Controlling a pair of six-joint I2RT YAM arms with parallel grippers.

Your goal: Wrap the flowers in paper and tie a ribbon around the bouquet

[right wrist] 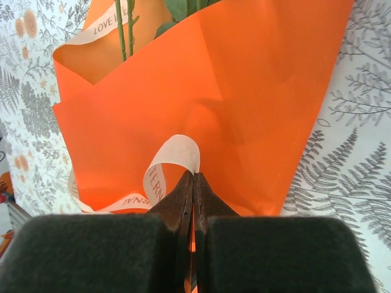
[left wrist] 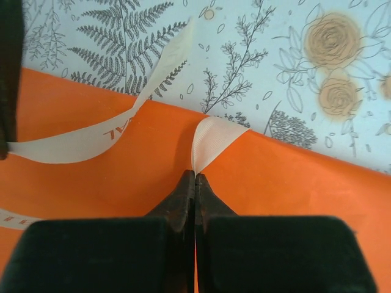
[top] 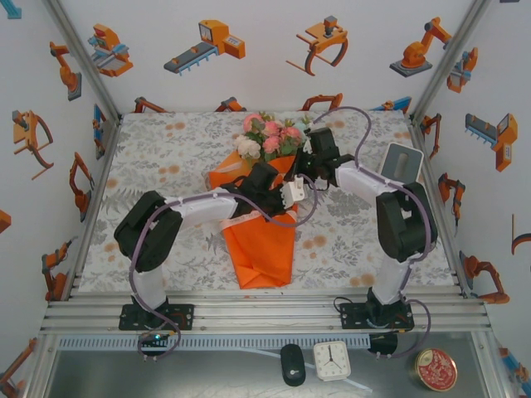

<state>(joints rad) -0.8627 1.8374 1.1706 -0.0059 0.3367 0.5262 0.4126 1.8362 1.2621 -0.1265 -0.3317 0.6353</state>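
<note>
Left gripper [left wrist: 195,177]: jaws are seen pressed together, with a fold of the ribbon [left wrist: 211,137] pinched between the tips. From there the ribbon is carried up over the edge of the paper [left wrist: 287,183] and around behind it. A second stretch, printed with letters, is draped across the orange sheet to the left.

Right gripper [right wrist: 193,177]: jaws are likewise closed. A loop of ribbon appears caught at the tips, arched just above them against the wrapped paper. Green stems of the flowers [right wrist: 124,30] are seen inside the open top of the wrap.

From above, the bouquet [top: 261,249] is laid in the middle of the cloth, blooms toward the far side, orange tail toward the arm bases. Both wrists are brought together over its middle. The cloth is printed with grey ferns and orange roses. White walls [top: 249,66] printed with orange robot arms are set around. A clock [top: 332,361] and a round red tin [top: 436,370] are noted on the near shelf.
</note>
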